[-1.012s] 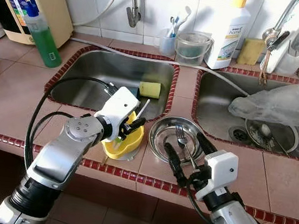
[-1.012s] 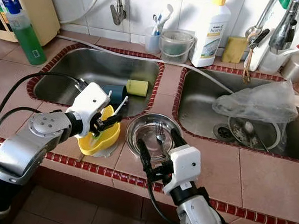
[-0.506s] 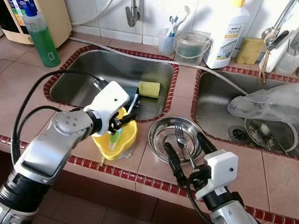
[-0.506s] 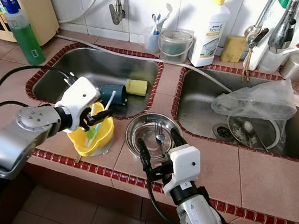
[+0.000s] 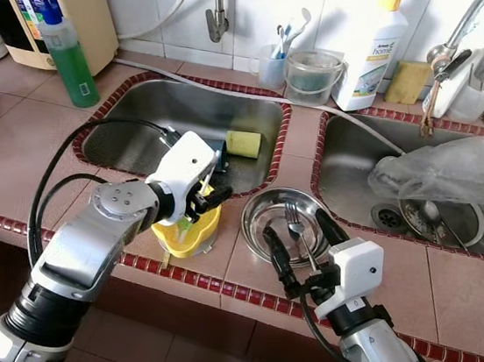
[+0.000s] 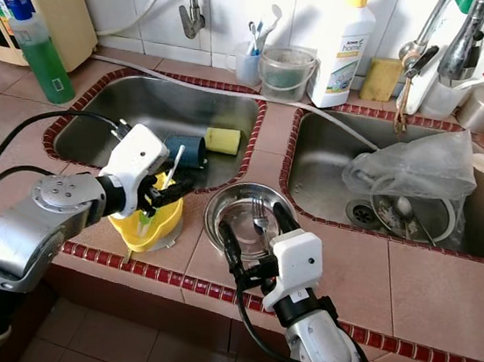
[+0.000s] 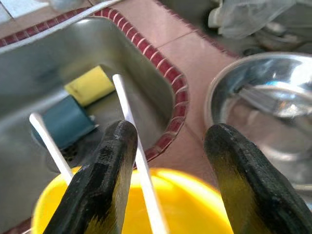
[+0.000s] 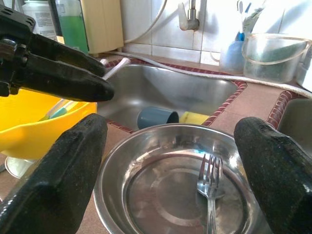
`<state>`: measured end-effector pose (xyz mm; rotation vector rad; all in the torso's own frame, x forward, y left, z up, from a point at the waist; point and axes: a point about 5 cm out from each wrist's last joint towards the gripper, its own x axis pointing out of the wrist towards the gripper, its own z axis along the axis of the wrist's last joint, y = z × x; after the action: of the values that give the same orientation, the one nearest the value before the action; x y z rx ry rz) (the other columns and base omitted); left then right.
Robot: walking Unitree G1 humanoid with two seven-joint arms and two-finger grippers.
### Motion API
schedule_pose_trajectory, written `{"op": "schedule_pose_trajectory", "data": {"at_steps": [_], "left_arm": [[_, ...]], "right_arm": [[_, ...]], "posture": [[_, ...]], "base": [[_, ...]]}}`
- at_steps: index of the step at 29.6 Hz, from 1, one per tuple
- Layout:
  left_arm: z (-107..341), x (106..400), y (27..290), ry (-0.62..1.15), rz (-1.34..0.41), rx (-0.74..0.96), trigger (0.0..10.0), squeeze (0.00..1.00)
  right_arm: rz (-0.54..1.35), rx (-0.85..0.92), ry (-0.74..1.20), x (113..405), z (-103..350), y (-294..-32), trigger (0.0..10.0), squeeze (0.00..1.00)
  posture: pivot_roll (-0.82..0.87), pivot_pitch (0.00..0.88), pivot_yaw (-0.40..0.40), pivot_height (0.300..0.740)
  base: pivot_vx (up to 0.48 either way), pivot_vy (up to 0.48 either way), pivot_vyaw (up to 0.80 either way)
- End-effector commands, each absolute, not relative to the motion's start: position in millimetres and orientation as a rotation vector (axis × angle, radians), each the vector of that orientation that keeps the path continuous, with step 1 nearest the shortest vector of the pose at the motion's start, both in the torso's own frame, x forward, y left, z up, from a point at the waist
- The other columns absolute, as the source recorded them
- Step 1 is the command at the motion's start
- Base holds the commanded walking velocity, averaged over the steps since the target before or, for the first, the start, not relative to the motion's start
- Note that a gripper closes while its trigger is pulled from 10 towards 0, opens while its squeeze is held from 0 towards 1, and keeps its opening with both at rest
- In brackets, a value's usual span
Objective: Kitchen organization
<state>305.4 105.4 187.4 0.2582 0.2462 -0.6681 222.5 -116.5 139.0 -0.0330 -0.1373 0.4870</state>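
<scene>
The left hand (image 5: 203, 196) hovered released over the yellow bowl (image 5: 184, 231) of utensils on the counter (image 5: 25, 150), apparently about to grasp a white stick (image 7: 139, 161), while the right hand (image 5: 293, 251) waited, fingers spread, by the steel bowl (image 5: 264, 228).

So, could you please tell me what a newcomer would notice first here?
Probably the yellow cup at the counter's front edge, with the left end effector open over the sticks standing in it. Beside it, the right end effector hangs open around a steel bowl holding a fork.
</scene>
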Motion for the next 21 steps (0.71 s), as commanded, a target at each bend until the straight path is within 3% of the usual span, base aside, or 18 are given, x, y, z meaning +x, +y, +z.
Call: {"op": "schedule_pose_trajectory", "data": {"at_steps": [1,21], "left_arm": [[194.7,306.6,106.6,0.233,-0.654,0.255,10.0,0.00],[199.3,317.5,92.2,0.246,-0.595,0.257,10.0,0.00]], "right_arm": [[0.498,-0.031,-0.130,221.9,137.2,-113.8,10.0,0.00],[0.484,-0.033,-0.136,221.9,138.3,-113.7,10.0,0.00]], "posture": [[-0.07,0.087,0.080,0.740],[-0.09,0.089,0.091,0.740]], "base": [[0.000,0.000,0.00],[0.000,0.000,0.00]]}}
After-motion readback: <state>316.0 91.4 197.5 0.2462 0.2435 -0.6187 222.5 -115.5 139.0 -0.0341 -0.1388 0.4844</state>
